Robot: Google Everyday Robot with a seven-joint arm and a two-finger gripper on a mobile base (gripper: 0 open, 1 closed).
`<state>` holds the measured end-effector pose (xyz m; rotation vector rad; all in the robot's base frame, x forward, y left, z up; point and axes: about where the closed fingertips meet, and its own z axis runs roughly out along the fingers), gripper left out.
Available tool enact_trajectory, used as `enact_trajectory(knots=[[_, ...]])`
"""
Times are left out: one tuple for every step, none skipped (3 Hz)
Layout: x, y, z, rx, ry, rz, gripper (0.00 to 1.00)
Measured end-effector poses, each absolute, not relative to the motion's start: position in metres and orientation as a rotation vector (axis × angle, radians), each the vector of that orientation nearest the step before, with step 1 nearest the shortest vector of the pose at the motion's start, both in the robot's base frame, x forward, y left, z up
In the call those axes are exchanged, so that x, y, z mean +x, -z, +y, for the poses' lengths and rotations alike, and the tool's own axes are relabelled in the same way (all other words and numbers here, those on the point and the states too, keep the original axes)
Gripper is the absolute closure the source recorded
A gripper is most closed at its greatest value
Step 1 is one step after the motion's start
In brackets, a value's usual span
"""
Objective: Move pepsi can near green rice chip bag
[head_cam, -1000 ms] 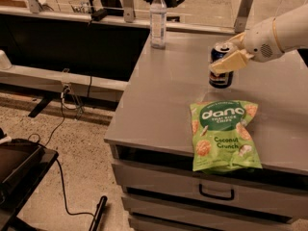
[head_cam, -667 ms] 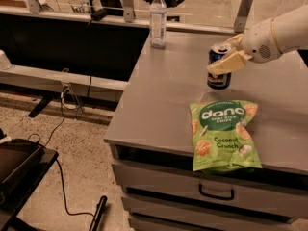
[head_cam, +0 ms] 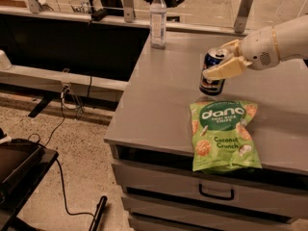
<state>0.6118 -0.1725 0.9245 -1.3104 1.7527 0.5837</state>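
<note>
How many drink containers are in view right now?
2. The pepsi can, gripped by the pincer, is just behind the green rice chip bag; a clear bottle stands at the cabinet's far corner. None seem hidden.

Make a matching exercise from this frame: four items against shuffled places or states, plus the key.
Items
1. pepsi can
2. green rice chip bag
3. clear bottle
4. gripper

Places or states
A. lying flat at the front edge of the counter
B. standing upright at the counter's far edge
C. tilted, held just beyond the bag's top edge
D. closed on the can, reaching in from the picture's right side

Pairs: 1-C, 2-A, 3-B, 4-D
</note>
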Motion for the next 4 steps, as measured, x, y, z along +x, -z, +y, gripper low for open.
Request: enact_trajectory(knots=[[0.606,-0.926,-0.163,-1.327,-0.625,1.701,0.83],[0.602,-0.922,-0.154,-1.381,-0.636,1.661,0.59],[0.600,-0.915,-0.149,-1.437,-0.638,1.617,0.36],[0.603,-0.903,-0.147,-1.469,-0.650,1.575,0.12]])
